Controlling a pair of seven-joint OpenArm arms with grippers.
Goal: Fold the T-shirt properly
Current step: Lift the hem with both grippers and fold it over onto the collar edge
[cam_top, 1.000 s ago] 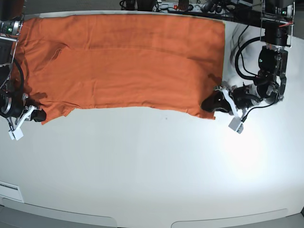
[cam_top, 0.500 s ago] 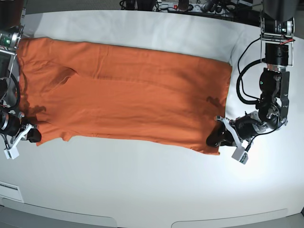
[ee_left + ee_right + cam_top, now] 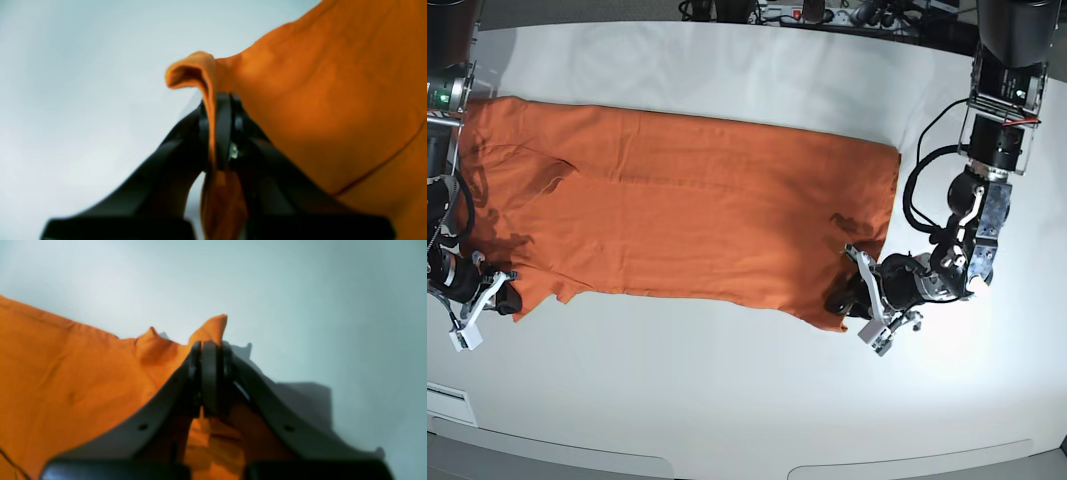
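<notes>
So the T-shirt [image 3: 682, 210] is stretched out long between the grippers, its near edge held up over the white counter [image 3: 727, 400], running from the left edge of the base view to a bit past the middle on the right. It looks folded into a wide band, with a few soft creases near the left end.

Left gripper [image 3: 852, 296] is at the near right corner of the shirt. In the left wrist view its jaws are clamped tight together with a thin strip of orange fabric [image 3: 213, 126] squeezed between them, and a little curled flap of cloth sticks up above the tips. A seam line shows on the fabric off to the right in that view.

Right gripper [image 3: 499, 297] is at the near left corner. The right wrist view shows the same deal: jaws closed with basically no gap, a small peak of the shirt [image 3: 213, 327] poking out above them, and more orange bunched underneath between the black fingers.

Both wrist views are pretty blurry up close, so I can't make out finer detail
</notes>
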